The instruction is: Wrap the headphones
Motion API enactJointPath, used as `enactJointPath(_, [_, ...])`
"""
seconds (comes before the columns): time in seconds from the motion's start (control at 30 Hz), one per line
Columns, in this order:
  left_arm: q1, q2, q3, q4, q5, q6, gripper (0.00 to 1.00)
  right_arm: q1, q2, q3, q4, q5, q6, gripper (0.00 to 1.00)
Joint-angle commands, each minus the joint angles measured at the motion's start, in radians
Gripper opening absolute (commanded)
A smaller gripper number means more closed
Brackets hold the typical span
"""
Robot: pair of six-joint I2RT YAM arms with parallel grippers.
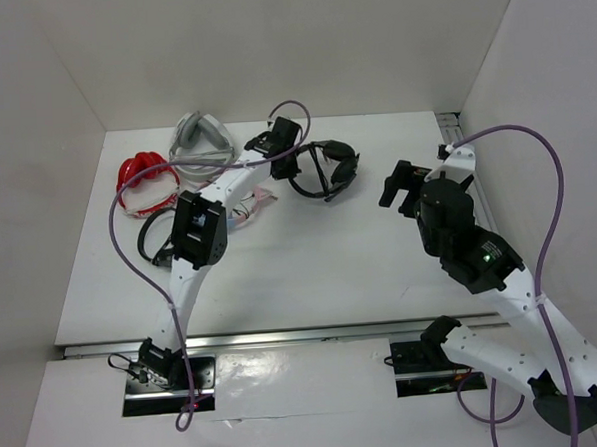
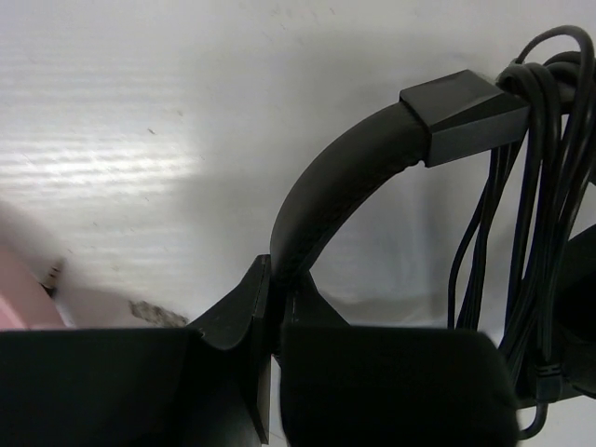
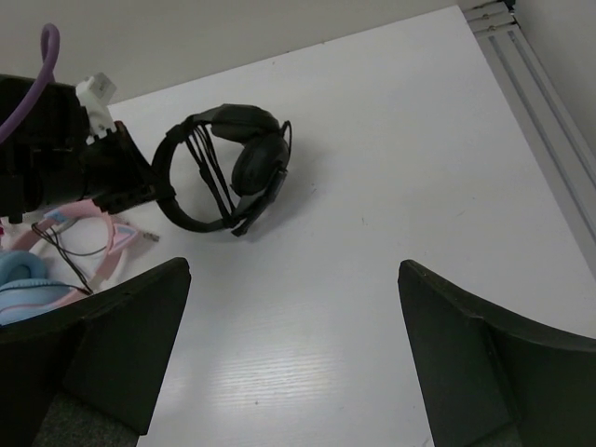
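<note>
1. the left gripper (image 1: pixel 293 162) is clamping shut on the band (image 2: pixel 345 177) of the headphones (image 1: pixel 326 170); they are sitting at the back middle of the table (image 1: pixel 311 273), just beside the pink pair (image 3: pixel 84 242); whether they are touching the table i cannot tell.
2. the cable (image 2: pixel 540 186) is lying in several strands across the band next to one cup; a loop is hanging slack below the bundle, so the wrap is looking close to done but not snug.
3. the right gripper (image 1: pixel 395 188) is hovering with its fingers wide apart, well to the right, touching nothing.
4. doing this well is meaning holding the band steady with the left while bringing the right in low; picking the slack strand alone, not the whole bundle.
5. pulling gently is mattering; a hard tug is risking sliding the coils off the band.
</note>
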Motion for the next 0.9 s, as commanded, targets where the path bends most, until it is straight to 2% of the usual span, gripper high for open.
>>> enactJointPath(0.0, [0.022,0.01,0.099,0.05,-0.029,-0.053,0.0,0.009,-0.018,-0.012,-0.016,-0.002,0.005,1.0])
enactJointPath(0.17, [0.077,0.053,0.118,0.091,-0.062,-0.108,0.0,0.009,-0.027,-0.021,-0.017,-0.012,0.014,1.0])
enactJointPath(0.3, [0.114,0.12,0.173,0.122,-0.033,-0.153,0.0,0.009,-0.027,-0.041,-0.017,-0.03,0.014,1.0])
enactJointPath(0.47, [0.179,0.176,0.173,0.174,0.049,-0.21,0.0,0.009,-0.017,-0.052,-0.006,-0.042,0.005,1.0])
enactJointPath(0.57, [0.189,0.2,0.173,0.2,0.049,-0.21,0.01,0.018,0.008,-0.052,-0.006,-0.042,0.005,1.0])
enactJointPath(0.63, [0.198,0.211,0.191,0.209,0.04,-0.21,0.06,0.018,0.008,-0.052,0.005,-0.051,0.005,1.0])
enactJointPath(0.7, [0.207,0.22,0.191,0.222,0.05,-0.21,0.25,0.018,0.008,-0.061,0.005,-0.051,0.005,1.0])
enactJointPath(0.77, [0.207,0.22,0.191,0.239,0.061,-0.21,0.3,0.027,0.008,-0.061,0.016,-0.051,-0.004,1.0])
enactJointPath(0.8, [0.216,0.22,0.191,0.249,0.061,-0.21,0.37,0.027,0.017,-0.061,0.016,-0.051,-0.004,1.0])
enactJointPath(0.83, [0.216,0.22,0.191,0.259,0.061,-0.219,0.51,0.027,0.017,-0.061,0.016,-0.051,-0.004,1.0])
enactJointPath(0.87, [0.216,0.22,0.202,0.259,0.07,-0.219,0.58,0.027,0.017,-0.061,0.007,-0.051,-0.004,1.0])
